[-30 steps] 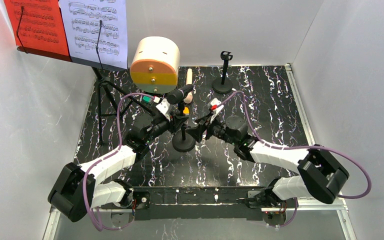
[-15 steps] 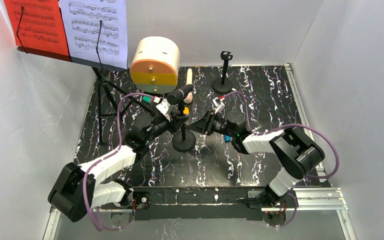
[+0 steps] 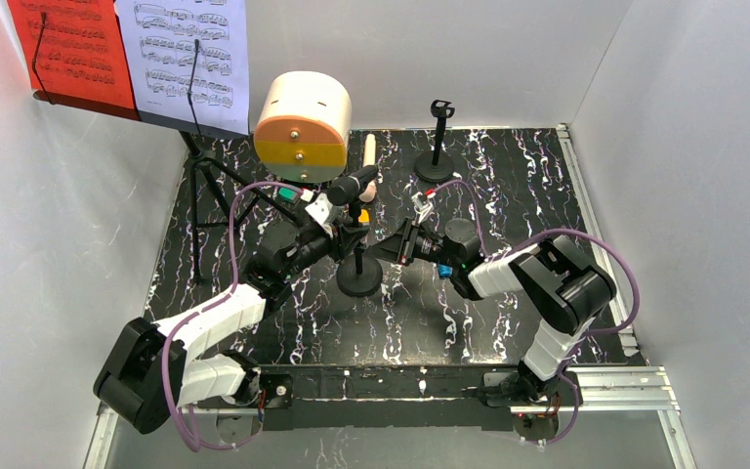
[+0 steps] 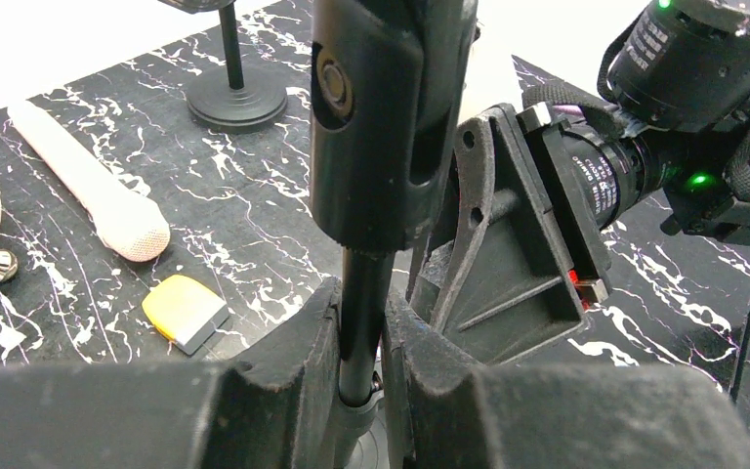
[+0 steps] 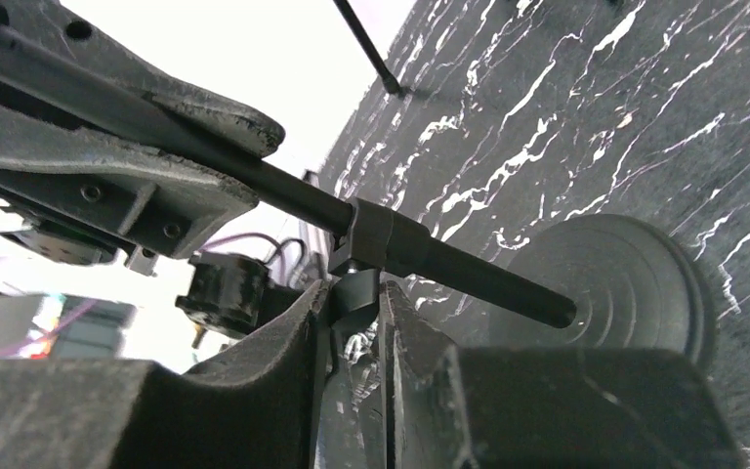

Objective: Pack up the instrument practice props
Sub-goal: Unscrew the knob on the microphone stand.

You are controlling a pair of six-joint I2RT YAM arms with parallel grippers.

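The left end effector is clamping the thin upright stem of a black round-based mic holder, its fingers pressed against the stem on both sides, high up just below the clip. Directly above that grip, a black microphone is sitting tilted in the holder's clip. The right end effector is reaching in from the opposite side, facing the left one, and is pinching a small black tab that is jutting from the collar on the same stem; its fingers are drawn almost together around the tab. Beyond both end effectors, a cream microphone is lying flat on the black white-veined tabletop, and a second black round-based mic holder is standing upright farther back, its clip holding nothing. A small yellow wedge is lying just beside the cream microphone, nearer the left end effector. Far off to the left end effector's left, a black music rack on tripod legs is carrying a red sheet-music page and a white sheet-music page side by side.
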